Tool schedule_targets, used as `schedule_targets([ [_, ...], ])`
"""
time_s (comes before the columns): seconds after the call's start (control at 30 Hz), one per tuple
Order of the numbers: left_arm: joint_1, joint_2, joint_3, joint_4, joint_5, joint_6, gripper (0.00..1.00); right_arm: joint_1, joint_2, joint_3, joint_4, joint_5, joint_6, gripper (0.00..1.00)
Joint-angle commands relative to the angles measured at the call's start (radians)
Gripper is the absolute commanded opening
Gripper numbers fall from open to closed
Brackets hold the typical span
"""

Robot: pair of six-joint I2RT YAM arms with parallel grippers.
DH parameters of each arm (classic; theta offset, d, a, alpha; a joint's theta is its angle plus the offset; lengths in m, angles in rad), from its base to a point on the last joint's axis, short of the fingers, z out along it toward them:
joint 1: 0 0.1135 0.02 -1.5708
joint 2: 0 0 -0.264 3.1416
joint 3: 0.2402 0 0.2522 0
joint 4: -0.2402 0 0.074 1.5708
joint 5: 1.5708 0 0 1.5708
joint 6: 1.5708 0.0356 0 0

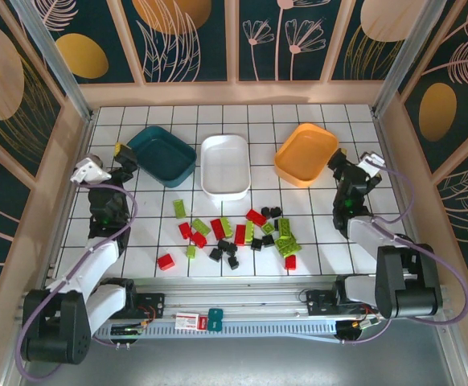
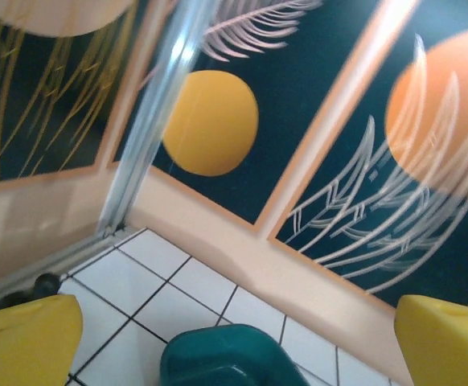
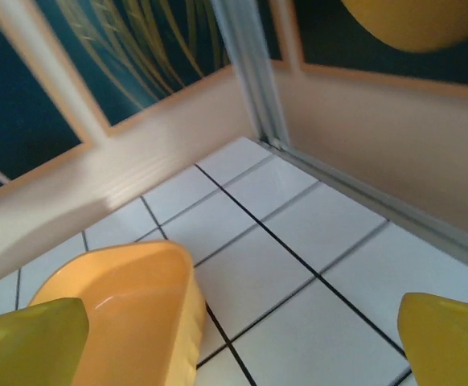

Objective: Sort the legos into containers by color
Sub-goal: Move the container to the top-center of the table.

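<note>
Several red, lime green and black legos [image 1: 234,233] lie scattered on the tiled table in front of three tubs: dark teal [image 1: 162,154], white [image 1: 225,165] and orange [image 1: 306,153]. All three tubs look empty. My left gripper [image 1: 123,158] hangs at the left, beside the teal tub [image 2: 226,358], open with nothing between its yellow fingers [image 2: 25,342]. My right gripper [image 1: 340,165] hangs at the right, next to the orange tub [image 3: 121,318], open and empty, its yellow fingertips [image 3: 447,338] wide apart.
A red-and-white card [image 1: 187,321] and a small teal piece [image 1: 215,319] rest on the rail at the near edge. Patterned walls enclose the table on three sides. One red brick [image 1: 166,260] lies apart at the near left.
</note>
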Motion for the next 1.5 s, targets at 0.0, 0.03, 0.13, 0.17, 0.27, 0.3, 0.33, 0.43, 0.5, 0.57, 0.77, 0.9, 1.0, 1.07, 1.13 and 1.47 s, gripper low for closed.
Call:
schedule_targets([
  [0.0,0.009,-0.057,0.076,-0.379,-0.139,-0.497,0.99,-0.071,-0.037,0.016,-0.189,-0.19,0.273,0.96],
  [0.03,0.01,-0.063,0.073,-0.358,-0.097,-0.463,0.99,-0.089,-0.031,-0.018,-0.094,-0.301,0.233,0.83],
  [0.13,0.009,-0.035,0.055,-0.235,0.066,-0.412,0.99,-0.084,-0.022,-0.032,-0.059,-0.394,0.261,0.92],
  [0.17,0.009,-0.009,0.065,-0.211,0.131,-0.389,0.99,-0.079,-0.008,0.004,-0.096,-0.438,0.23,0.95],
  [0.27,0.009,0.11,0.168,-0.262,0.308,-0.32,0.99,-0.017,0.038,0.119,-0.191,-0.518,0.073,0.96],
  [0.3,0.007,0.155,0.214,-0.296,0.368,-0.298,0.98,0.008,0.051,0.151,-0.215,-0.522,0.032,0.97],
  [0.33,0.005,0.215,0.277,-0.352,0.428,-0.271,0.99,0.031,0.068,0.189,-0.238,-0.535,-0.008,0.98],
  [0.43,-0.025,0.38,0.446,-0.493,0.555,-0.185,0.99,0.06,0.162,0.302,-0.299,-0.629,-0.07,0.98],
  [0.5,-0.056,0.453,0.507,-0.526,0.55,-0.153,0.97,0.07,0.244,0.375,-0.323,-0.704,-0.095,0.95],
  [0.57,-0.091,0.511,0.565,-0.572,0.498,-0.111,0.95,0.083,0.342,0.469,-0.374,-0.768,-0.127,0.91],
  [0.77,-0.123,0.702,0.747,-0.736,0.385,-0.027,0.9,0.127,0.54,0.652,-0.492,-0.793,-0.16,0.84],
  [0.9,-0.138,0.815,0.803,-0.732,0.435,-0.001,0.85,0.142,0.59,0.686,-0.495,-0.814,-0.163,0.84],
  [1.0,-0.159,0.879,0.842,-0.738,0.45,0.013,0.84,0.151,0.626,0.714,-0.513,-0.827,-0.168,0.84],
  [1.07,-0.171,0.919,0.867,-0.749,0.462,0.02,0.82,0.161,0.653,0.738,-0.536,-0.828,-0.175,0.84],
  [1.13,-0.179,0.947,0.877,-0.749,0.481,0.02,0.8,0.167,0.678,0.755,-0.551,-0.835,-0.178,0.84],
  [1.47,-0.239,0.943,0.836,-0.706,0.567,-0.018,0.76,0.23,0.694,0.707,-0.493,-0.983,-0.147,0.76],
])
